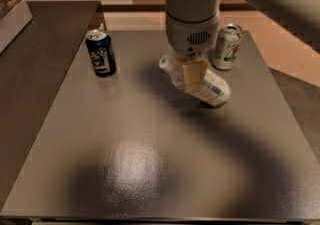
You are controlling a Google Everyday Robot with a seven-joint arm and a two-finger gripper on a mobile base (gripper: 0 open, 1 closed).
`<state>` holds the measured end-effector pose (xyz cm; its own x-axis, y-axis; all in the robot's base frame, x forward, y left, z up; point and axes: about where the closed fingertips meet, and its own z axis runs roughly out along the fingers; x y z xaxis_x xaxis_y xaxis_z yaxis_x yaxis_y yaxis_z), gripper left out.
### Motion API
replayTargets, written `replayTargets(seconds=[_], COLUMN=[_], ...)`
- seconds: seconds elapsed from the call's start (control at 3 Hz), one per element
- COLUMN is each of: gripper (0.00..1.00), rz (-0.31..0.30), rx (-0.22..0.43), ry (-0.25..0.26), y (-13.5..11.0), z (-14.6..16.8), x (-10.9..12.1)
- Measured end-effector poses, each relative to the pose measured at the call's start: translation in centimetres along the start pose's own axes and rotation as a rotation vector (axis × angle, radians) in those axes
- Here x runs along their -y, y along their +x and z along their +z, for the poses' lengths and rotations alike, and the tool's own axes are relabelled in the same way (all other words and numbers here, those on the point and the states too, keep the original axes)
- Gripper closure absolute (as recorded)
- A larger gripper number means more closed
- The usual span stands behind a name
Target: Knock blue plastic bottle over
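The blue plastic bottle lies tipped over on the dark table, white cap pointing back left, striped label toward the front right. My gripper hangs right over the bottle's middle, its tan finger against the bottle. The arm's grey wrist comes down from the top of the view and hides part of the bottle.
A dark blue can stands upright at the back left. A pale green-white can stands upright at the back right, just behind the bottle. A second dark table adjoins on the left with a box at its far corner.
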<state>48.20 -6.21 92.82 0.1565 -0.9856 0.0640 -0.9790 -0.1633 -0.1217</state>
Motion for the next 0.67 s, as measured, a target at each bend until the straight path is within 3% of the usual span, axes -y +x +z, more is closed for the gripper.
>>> replayTargets(seconds=[0.33, 0.67], gripper=[0.36, 0.13], rz=[-0.058, -0.058], rx=[-0.025, -0.013], ry=[0.001, 0.027], y=[-0.64, -0.94], z=[0.70, 0.58], x=[-0.91, -0.44])
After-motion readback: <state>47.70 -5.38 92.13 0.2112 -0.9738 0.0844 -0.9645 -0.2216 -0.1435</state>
